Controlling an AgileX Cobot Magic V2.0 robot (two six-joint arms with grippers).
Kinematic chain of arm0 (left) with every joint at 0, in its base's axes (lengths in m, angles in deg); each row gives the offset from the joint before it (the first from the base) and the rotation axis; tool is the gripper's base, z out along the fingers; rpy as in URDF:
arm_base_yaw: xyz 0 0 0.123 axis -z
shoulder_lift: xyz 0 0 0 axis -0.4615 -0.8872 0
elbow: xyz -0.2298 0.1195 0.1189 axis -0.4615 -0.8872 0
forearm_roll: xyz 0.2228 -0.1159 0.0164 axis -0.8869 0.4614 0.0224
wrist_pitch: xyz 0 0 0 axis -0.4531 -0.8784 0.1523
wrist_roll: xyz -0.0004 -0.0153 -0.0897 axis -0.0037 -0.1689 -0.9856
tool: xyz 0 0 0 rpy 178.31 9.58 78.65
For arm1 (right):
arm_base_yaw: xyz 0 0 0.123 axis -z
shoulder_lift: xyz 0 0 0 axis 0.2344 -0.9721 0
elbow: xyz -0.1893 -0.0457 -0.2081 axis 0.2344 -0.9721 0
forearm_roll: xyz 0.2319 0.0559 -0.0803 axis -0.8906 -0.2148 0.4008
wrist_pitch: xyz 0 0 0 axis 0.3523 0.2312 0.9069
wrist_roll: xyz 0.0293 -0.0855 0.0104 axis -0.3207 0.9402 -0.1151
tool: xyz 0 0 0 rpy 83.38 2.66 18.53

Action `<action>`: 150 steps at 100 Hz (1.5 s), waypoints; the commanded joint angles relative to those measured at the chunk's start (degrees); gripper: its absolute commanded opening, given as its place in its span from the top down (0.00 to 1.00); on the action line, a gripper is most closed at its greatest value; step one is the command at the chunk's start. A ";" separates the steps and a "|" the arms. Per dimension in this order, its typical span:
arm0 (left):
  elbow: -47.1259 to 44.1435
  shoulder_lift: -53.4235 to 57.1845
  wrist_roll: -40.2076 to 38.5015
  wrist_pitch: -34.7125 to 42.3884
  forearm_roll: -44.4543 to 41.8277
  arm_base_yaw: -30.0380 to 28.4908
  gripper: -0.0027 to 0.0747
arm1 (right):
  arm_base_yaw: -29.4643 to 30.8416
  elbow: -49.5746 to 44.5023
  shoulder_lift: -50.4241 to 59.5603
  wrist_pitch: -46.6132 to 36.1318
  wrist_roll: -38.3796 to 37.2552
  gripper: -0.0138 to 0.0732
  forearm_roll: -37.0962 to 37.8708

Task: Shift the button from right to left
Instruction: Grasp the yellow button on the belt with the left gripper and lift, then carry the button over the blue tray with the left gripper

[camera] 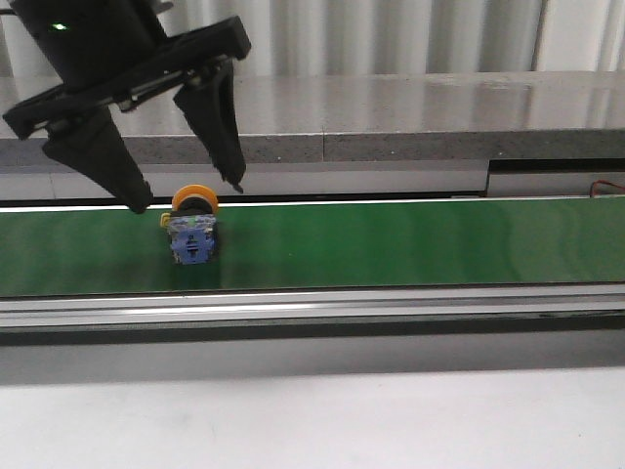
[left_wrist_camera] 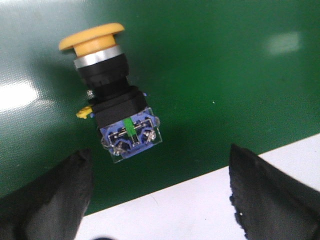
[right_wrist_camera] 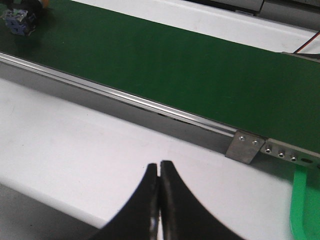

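Note:
The button (camera: 192, 226) lies on its side on the green belt (camera: 391, 244), left of the middle, its yellow-orange cap toward the back and its blue contact block toward the front. It shows large in the left wrist view (left_wrist_camera: 112, 105) and small in the right wrist view (right_wrist_camera: 17, 17). My left gripper (camera: 190, 195) is open and empty, its two black fingers hanging just above and either side of the button without touching it. In its wrist view the left gripper (left_wrist_camera: 160, 170) stands wide apart. My right gripper (right_wrist_camera: 159, 167) is shut and empty over the white table surface.
A grey stone-like ledge (camera: 410, 117) runs behind the belt. A metal rail (camera: 312, 313) borders the belt's front edge, with a bracket (right_wrist_camera: 245, 147) near its right end. A green plastic part (right_wrist_camera: 305, 205) sits at the right. White table (camera: 312, 420) lies in front.

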 commanded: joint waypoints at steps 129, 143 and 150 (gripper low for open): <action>8.43 4.32 -6.65 -13.98 -20.28 -11.08 0.82 | -0.06 1.30 -0.32 -3.75 0.64 0.92 0.57; 8.43 5.69 -3.26 -16.62 -22.92 -16.20 0.82 | -0.06 1.30 -0.32 -3.75 0.64 0.92 0.57; 8.43 5.94 -0.51 -17.57 -22.95 -19.13 0.82 | -0.06 1.30 -0.32 -3.75 0.64 0.92 0.57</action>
